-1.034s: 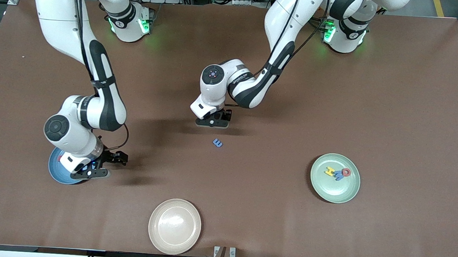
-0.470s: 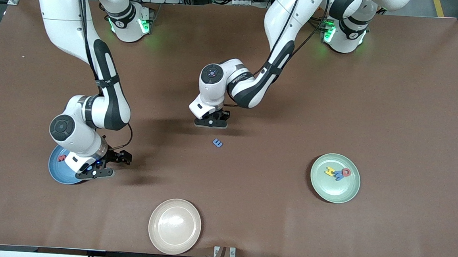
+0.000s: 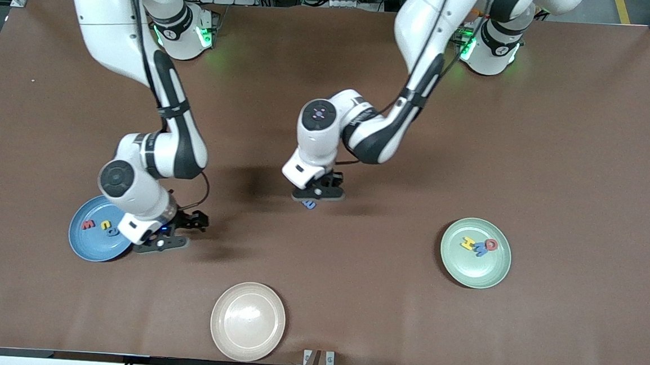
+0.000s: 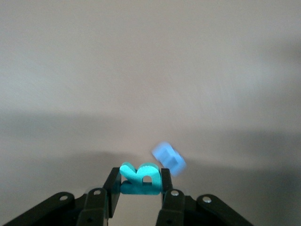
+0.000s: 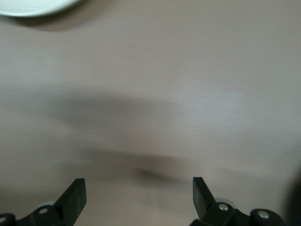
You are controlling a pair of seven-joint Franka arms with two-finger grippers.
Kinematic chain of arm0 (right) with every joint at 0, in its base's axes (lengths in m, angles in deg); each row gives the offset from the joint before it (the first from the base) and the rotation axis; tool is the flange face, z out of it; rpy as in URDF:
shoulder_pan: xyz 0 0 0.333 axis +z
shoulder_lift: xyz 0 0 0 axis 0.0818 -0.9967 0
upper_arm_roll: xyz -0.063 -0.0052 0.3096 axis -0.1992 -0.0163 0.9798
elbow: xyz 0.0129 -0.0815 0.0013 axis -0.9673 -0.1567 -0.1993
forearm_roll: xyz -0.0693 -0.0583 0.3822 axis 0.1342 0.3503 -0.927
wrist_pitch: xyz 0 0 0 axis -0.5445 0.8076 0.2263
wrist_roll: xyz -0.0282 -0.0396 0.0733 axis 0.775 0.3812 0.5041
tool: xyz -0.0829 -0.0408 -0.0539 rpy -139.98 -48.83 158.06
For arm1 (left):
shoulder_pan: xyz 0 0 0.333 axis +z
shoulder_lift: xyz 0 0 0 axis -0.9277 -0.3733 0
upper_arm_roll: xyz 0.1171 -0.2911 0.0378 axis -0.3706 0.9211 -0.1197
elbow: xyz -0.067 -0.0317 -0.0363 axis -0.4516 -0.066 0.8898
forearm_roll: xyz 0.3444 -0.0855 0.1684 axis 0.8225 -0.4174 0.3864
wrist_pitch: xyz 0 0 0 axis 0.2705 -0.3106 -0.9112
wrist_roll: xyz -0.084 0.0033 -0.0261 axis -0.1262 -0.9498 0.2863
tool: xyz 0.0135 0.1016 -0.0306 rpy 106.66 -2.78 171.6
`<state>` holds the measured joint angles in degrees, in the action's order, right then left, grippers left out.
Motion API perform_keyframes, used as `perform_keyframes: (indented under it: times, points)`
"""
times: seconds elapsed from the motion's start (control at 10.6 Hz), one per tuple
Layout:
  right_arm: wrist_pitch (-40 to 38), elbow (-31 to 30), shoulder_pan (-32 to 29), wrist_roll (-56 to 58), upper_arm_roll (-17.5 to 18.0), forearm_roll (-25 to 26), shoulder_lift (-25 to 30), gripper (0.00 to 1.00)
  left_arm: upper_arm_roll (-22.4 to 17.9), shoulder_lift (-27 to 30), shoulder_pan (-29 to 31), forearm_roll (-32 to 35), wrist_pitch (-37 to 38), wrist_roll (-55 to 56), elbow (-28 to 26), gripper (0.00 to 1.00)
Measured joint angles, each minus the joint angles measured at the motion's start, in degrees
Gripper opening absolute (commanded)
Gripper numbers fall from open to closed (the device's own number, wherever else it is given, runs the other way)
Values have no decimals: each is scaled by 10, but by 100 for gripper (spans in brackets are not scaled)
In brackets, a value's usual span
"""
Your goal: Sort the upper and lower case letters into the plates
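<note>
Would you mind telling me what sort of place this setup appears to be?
Most likely a robotics lab workcell: two white arms mounted on a brown table, aluminium framing with cables along its edge, and toy sorting props, a blue plate and a green plate holding letters.

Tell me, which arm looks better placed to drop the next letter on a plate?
Probably the left: the left gripper is shut on a teal letter. The right gripper is open and empty beside the blue plate.

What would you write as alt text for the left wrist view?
The left gripper has its jaws closed on a teal letter, held over the brown table. A blurred blue letter lies on the table just past it.
</note>
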<state>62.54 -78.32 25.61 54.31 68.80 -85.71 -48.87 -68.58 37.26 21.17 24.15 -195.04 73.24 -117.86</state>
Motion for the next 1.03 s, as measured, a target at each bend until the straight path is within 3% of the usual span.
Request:
perform_keyframes:
  times: [0.38,0.75,0.85,0.94,1.03]
  points:
    - [0,12,127,8,5,0,-10,100,-5,79,137,0,27,-77,-52,0]
    - [1,39,149,23,42,0,-39,100,-11,111,262,0,27,-223,-122,2]
    - [1,59,147,23,49,0,-50,100,-18,111,276,0,27,-237,-130,35]
    - [0,75,146,23,57,0,-59,100,-26,109,281,0,27,-247,-137,80]
    - [-1,83,147,21,63,0,-67,100,-35,107,281,0,27,-266,-140,100]
